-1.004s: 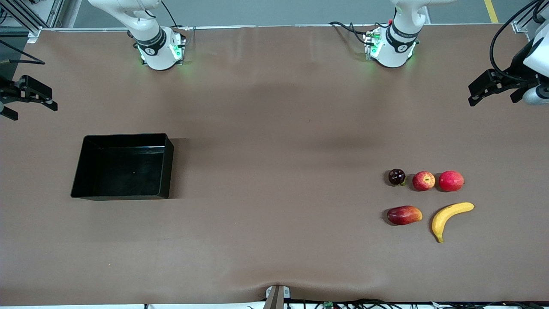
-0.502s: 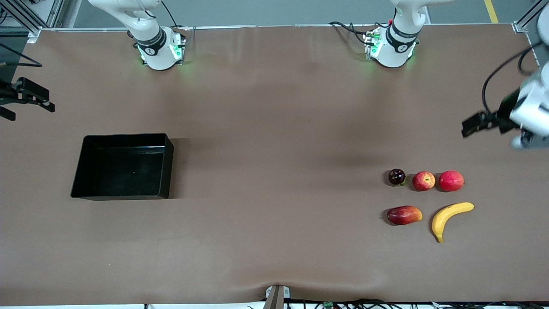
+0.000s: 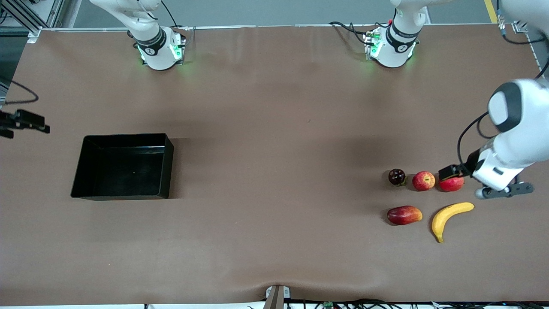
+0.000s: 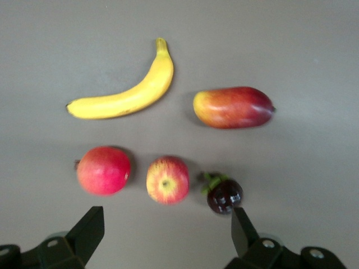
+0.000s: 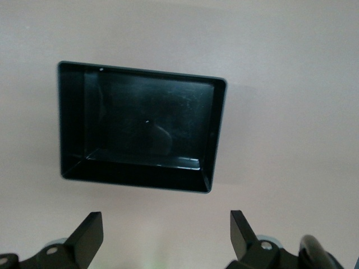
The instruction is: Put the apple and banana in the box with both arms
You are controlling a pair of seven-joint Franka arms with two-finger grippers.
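- Apple [image 3: 423, 180] and banana [image 3: 450, 218] lie on the surface [image 3: 274, 107] at the left arm's end in the front view, well apart from the empty box [image 3: 123, 166]. The left claw [image 3: 450, 172] is over the pinkish-red fruit [image 3: 451, 184]; the right claw [image 3: 21, 124] is coming down toward the box.
- Left wrist view: the left claw gapes wide and empty above the fruit rows, apparently lining up a pick.
- Right wrist view: the right claw, spread wide and empty, looks down at the box, likely heading down to grip its edge.
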